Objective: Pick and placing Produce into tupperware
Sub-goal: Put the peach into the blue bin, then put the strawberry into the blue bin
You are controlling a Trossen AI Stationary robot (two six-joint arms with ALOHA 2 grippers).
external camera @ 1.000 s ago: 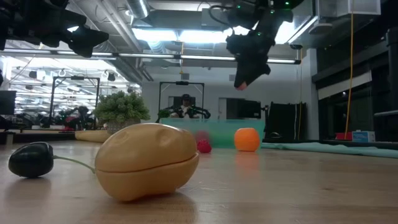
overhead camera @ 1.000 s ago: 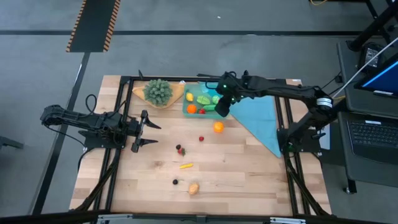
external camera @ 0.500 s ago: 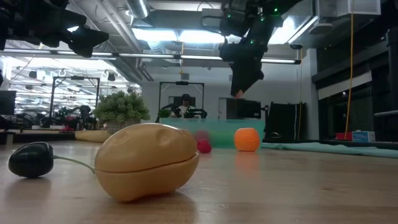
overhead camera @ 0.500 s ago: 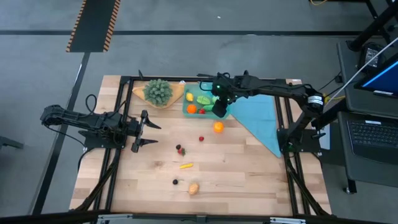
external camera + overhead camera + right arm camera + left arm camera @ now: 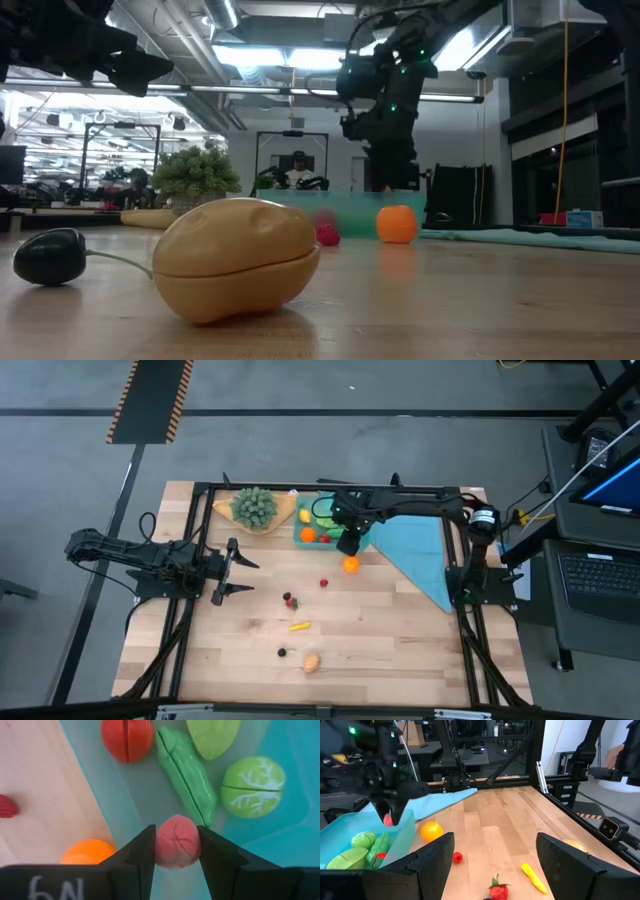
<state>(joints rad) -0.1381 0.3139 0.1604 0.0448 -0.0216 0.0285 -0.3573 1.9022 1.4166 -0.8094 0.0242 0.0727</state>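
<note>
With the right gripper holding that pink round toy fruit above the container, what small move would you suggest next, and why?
Probably open the right gripper and let go. Its fingers clamp the pink round toy fruit directly above the floor of the clear teal-tinted plastic container, beside the green pea pod, so it should land inside. The left gripper waits open at the table's left.

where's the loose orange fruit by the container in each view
High view: orange fruit on the wood just below the teal container.
Low view: orange ball right of centre, in front of the container.
Left wrist view: beside the container's wall.
Right wrist view: lower left, outside the container.
Shared landmark: the teal container.
</note>
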